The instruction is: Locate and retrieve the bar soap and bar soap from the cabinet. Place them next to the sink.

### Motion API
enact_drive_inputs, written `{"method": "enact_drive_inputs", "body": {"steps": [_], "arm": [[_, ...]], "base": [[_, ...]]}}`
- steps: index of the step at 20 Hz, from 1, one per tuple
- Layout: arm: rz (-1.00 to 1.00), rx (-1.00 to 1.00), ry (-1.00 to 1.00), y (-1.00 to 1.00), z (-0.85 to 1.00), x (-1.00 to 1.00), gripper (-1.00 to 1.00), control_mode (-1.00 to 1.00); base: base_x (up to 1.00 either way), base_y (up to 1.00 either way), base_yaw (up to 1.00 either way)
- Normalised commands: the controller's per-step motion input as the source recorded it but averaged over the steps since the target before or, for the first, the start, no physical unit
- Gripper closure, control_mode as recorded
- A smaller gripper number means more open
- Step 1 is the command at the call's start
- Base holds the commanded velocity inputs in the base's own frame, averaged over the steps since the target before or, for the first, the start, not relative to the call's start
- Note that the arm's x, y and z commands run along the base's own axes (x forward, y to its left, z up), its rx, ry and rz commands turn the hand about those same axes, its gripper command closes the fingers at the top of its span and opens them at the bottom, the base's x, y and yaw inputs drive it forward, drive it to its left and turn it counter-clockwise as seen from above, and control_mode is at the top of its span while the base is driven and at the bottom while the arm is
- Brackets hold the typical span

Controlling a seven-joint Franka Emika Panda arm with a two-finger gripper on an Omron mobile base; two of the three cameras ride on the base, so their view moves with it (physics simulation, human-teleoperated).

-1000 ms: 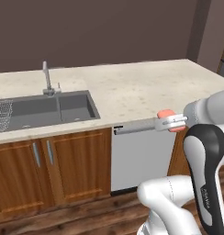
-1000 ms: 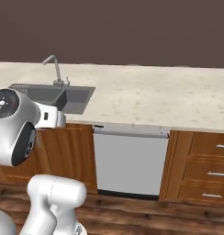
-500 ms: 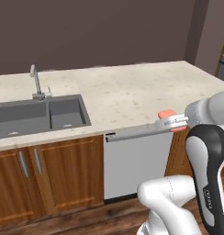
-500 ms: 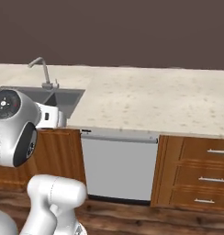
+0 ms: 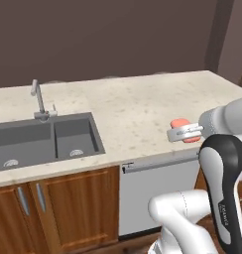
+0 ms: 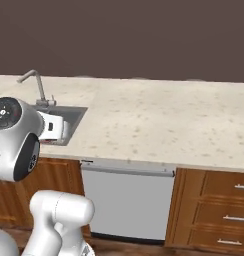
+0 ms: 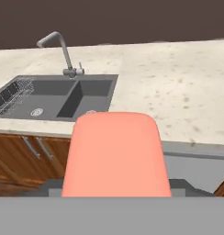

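A salmon-pink bar soap (image 5: 181, 122) is clamped in my gripper (image 5: 183, 130), held up in front of the speckled counter, to the right of the sink. In the hand view this bar soap (image 7: 116, 153) looms large between the fingertips of the gripper (image 7: 116, 184), with the dark grey double-basin sink (image 7: 93, 81) and its silver faucet (image 7: 63, 50) ahead and to the left. The sink (image 5: 95, 136) lies left of the gripper in the left base view, and the sink (image 6: 76, 114) sits behind my arm in the right base view. Wooden cabinets are in view.
The beige speckled counter (image 5: 138, 106) runs from the sink to the right. Below it are a white dishwasher front (image 6: 128, 202), wooden doors (image 5: 68, 208) under the sink and drawers (image 6: 219, 202) at the right. A wire rack (image 7: 13, 92) rests in the left basin.
The whole picture has shifted: the sink slid left and the counter came closer, so the base has driven. The bar soap stays held in the gripper.
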Motion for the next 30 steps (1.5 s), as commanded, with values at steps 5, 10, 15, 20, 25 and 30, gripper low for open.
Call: {"method": "enact_drive_inputs", "body": {"steps": [5, 10, 15, 20, 25, 30], "arm": [[0.00, 0.00, 0.00, 0.00, 0.00, 0.00, 1.00, 1.00], [0.00, 0.00, 0.00, 0.00, 0.00, 0.00, 1.00, 1.00], [0.00, 0.00, 0.00, 0.00, 0.00, 0.00, 1.00, 1.00], [0.00, 0.00, 0.00, 0.00, 0.00, 0.00, 1.00, 1.00], [0.00, 0.00, 0.00, 0.00, 0.00, 0.00, 1.00, 1.00], [0.00, 0.00, 0.00, 0.00, 0.00, 0.00, 1.00, 1.00]], "base": [[0.52, 0.41, 0.01], [0.40, 0.47, 0.03], [0.50, 0.22, 0.10], [0.56, 0.00, 0.09], [0.23, 0.00, 0.05], [0.07, 0.00, 0.01]]}}
